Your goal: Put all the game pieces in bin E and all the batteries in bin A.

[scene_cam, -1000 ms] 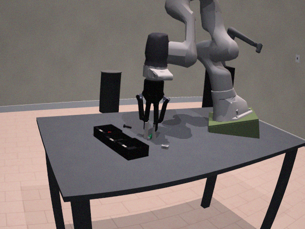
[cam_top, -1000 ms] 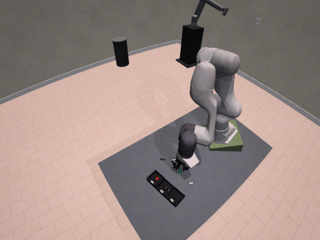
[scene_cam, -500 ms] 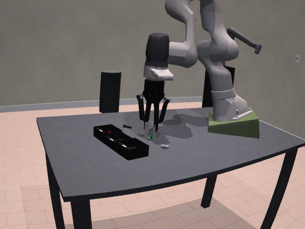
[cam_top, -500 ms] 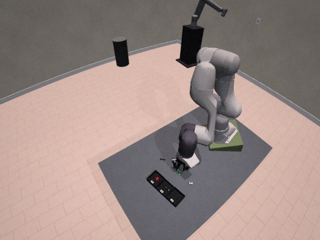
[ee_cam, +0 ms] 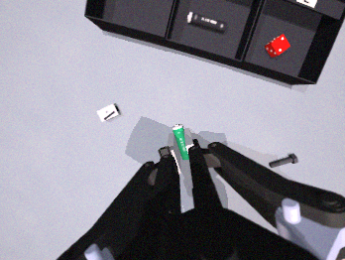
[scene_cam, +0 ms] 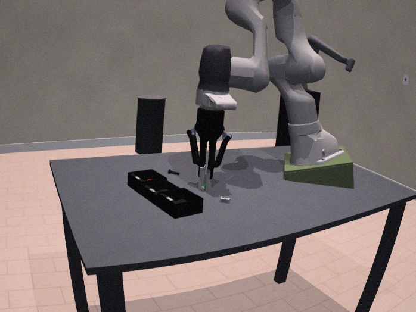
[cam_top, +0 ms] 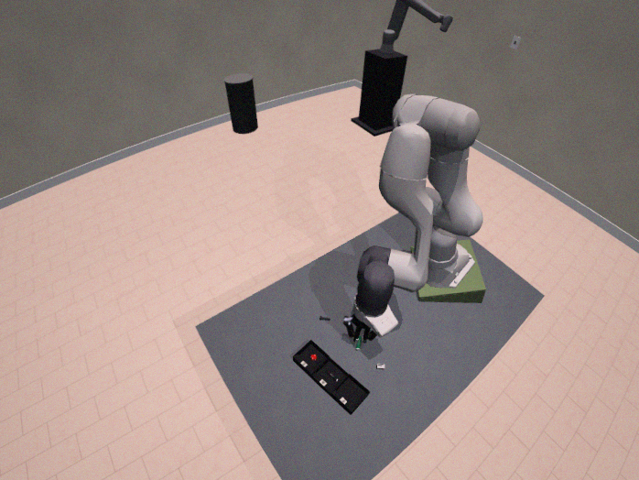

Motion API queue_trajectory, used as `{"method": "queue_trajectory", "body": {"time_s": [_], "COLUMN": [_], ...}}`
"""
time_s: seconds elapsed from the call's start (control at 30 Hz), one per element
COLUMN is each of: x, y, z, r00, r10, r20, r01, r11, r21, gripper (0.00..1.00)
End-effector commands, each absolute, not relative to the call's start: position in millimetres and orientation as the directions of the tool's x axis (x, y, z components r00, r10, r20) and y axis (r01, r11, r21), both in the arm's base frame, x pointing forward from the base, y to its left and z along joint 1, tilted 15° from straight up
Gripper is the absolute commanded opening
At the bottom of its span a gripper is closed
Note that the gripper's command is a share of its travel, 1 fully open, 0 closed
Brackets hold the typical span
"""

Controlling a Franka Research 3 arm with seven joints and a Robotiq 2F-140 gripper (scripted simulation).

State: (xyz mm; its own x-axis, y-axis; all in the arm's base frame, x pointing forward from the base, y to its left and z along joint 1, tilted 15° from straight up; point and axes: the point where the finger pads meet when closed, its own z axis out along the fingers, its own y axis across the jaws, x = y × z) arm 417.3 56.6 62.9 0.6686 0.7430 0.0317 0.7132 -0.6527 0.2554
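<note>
A green battery (ee_cam: pixel 181 142) lies on the grey table, and it also shows in the top view (cam_top: pixel 357 342) and the exterior view (scene_cam: pixel 203 185). My gripper (ee_cam: pixel 181 139) is down at the table, fingers shut on the battery's near end, and its far end sticks out past the tips. The black row of three bins (ee_cam: pixel 208 30) stands just beyond. A red die (ee_cam: pixel 277 46) lies in the right compartment in the wrist view. A black battery (ee_cam: pixel 206 21) lies in the middle compartment. The third compartment looks empty.
A dark bolt (ee_cam: pixel 284 160) lies on the table to the right of my fingers. A small white block (ee_cam: pixel 108 112) lies to the left. The arm's green base (scene_cam: pixel 319 171) stands at the table's far right.
</note>
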Motion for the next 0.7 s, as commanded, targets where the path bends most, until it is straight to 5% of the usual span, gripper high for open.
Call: {"method": "queue_trajectory", "body": {"time_s": [0.0,0.67], "x": [417,415], "y": [56,58], "z": [63,76], "r00": [0.673,0.673], "r10": [0.739,0.739], "r20": [0.035,0.035], "r01": [0.708,0.708], "r11": [-0.657,-0.657], "r21": [0.257,0.257], "gripper": [0.05,0.05]}}
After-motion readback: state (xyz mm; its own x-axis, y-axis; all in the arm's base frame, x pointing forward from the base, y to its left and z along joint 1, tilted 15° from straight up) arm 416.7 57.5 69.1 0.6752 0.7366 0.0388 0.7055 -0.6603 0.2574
